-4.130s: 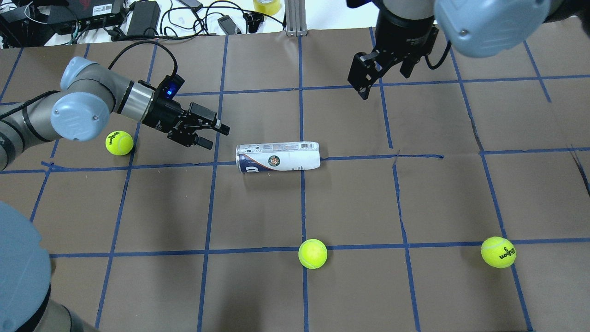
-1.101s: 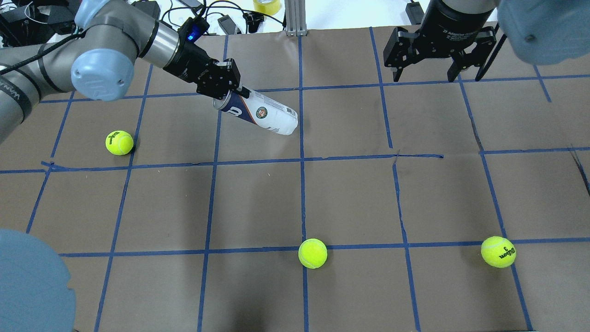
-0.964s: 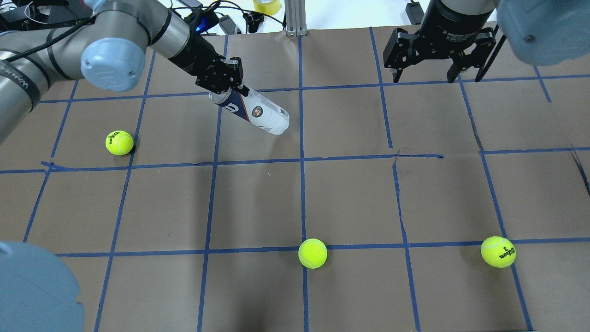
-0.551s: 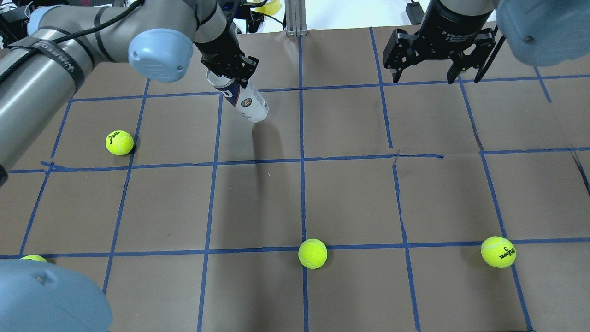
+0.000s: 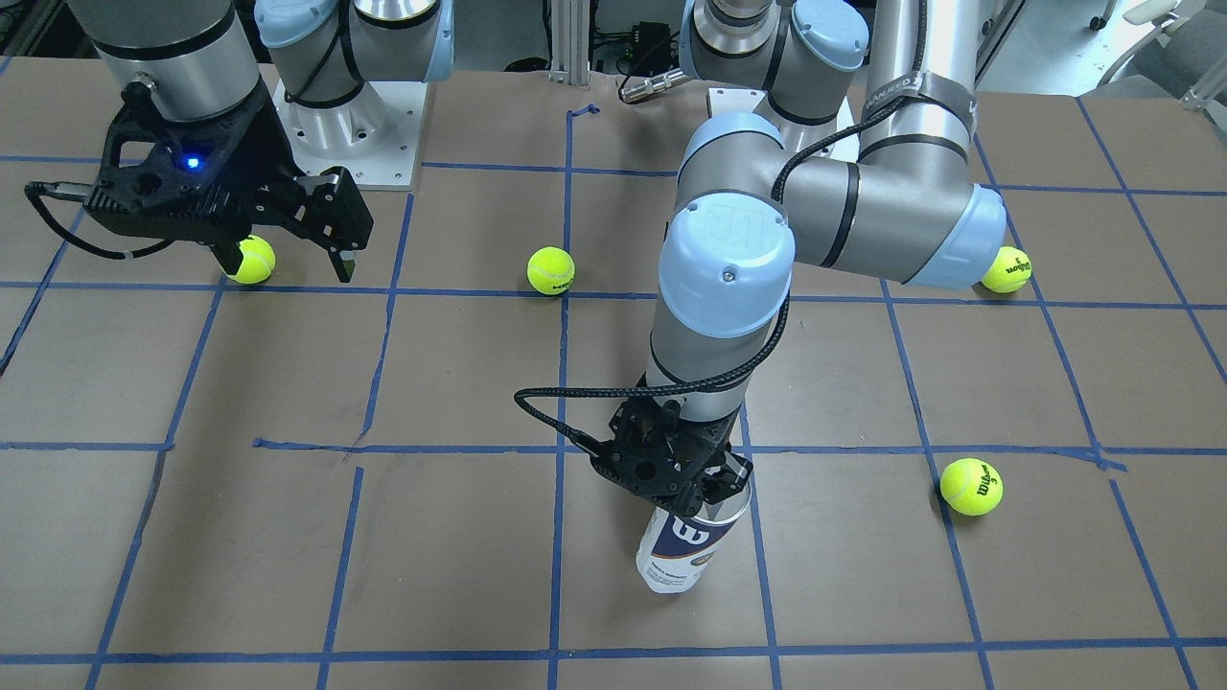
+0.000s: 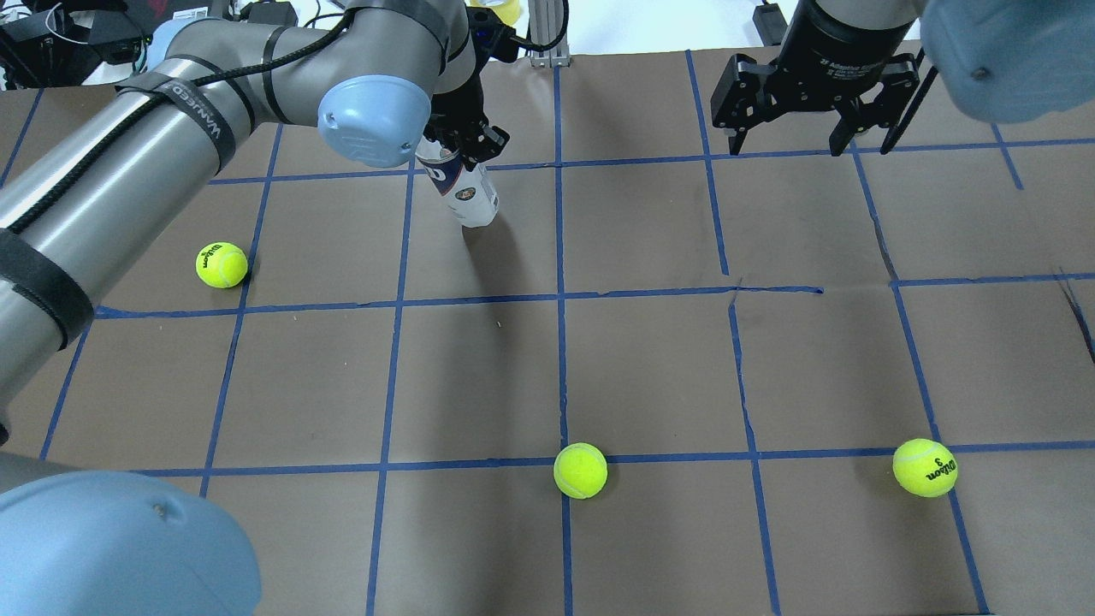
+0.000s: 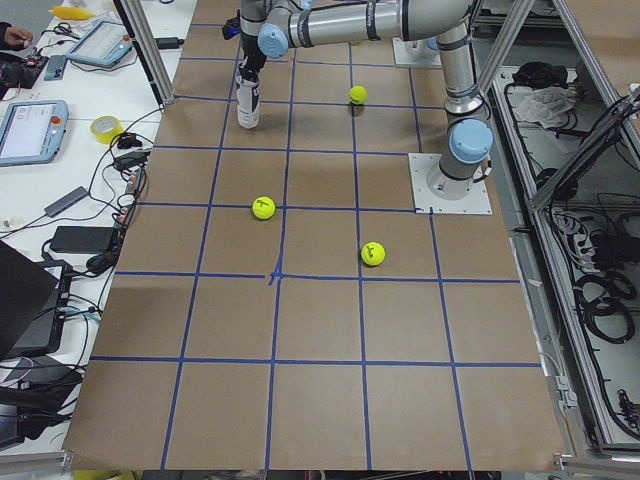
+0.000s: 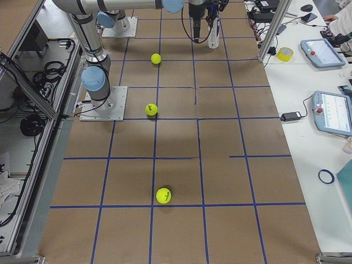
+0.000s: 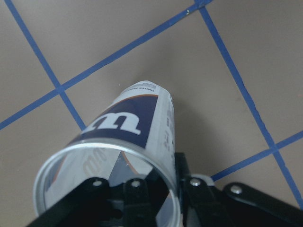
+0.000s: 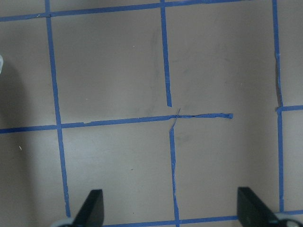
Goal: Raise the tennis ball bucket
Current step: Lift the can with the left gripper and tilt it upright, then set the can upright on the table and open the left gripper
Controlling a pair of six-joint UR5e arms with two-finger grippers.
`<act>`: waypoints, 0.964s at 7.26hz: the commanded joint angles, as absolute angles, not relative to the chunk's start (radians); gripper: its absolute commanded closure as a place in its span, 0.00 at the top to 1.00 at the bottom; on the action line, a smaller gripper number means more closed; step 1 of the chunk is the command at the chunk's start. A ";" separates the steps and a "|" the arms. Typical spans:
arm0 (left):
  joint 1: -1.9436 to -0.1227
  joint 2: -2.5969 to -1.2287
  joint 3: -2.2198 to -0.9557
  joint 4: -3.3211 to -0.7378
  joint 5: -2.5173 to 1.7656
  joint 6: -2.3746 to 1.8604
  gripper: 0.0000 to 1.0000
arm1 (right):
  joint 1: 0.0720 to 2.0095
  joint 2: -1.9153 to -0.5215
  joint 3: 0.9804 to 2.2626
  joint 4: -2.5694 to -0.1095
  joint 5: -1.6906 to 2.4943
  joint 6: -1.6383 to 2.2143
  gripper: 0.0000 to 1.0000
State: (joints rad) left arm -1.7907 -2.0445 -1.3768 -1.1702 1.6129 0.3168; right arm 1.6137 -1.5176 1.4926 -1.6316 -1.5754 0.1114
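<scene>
The tennis ball bucket (image 6: 466,190) is a clear can with a white and navy label. It stands nearly upright, open metal rim on top, at the table's far middle. It also shows in the front view (image 5: 682,554) and the left wrist view (image 9: 137,125). My left gripper (image 6: 459,147) (image 5: 692,476) is shut on its rim, one finger (image 9: 135,187) inside the can and one outside. I cannot tell whether the can's lower end touches the table. My right gripper (image 6: 808,128) (image 5: 288,251) is open and empty, high over the far right.
Several yellow-green tennis balls lie on the brown paper: one at the left (image 6: 221,264), one at the near middle (image 6: 580,470), one at the near right (image 6: 925,467). Cables and boxes (image 6: 103,26) lie beyond the far edge.
My left arm picked the can up off the table, swung it farther away and turned it from lying on its side to nearly upright. The right gripper has stayed put for the last second.
</scene>
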 commanded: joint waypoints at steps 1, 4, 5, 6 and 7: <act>-1.802 -2.057 -1.377 -1.173 1.611 0.325 0.00 | 1.614 -1.517 1.493 -1.640 -1.574 0.112 1.00; -1.802 -2.057 -1.384 -1.177 1.595 0.302 0.89 | 1.614 -1.516 1.493 -1.637 -1.574 0.112 1.00; -1.802 -2.054 -1.381 -1.172 1.573 0.292 0.93 | 1.614 -1.516 1.493 -1.635 -1.574 0.112 1.00; -1.801 -2.042 -1.371 -1.167 1.572 0.288 0.95 | 1.614 -1.516 1.494 -1.637 -1.574 0.112 1.00; -1.801 -2.017 -1.365 -1.167 1.571 0.287 0.97 | 1.614 -1.514 1.494 -1.631 -1.575 0.110 1.00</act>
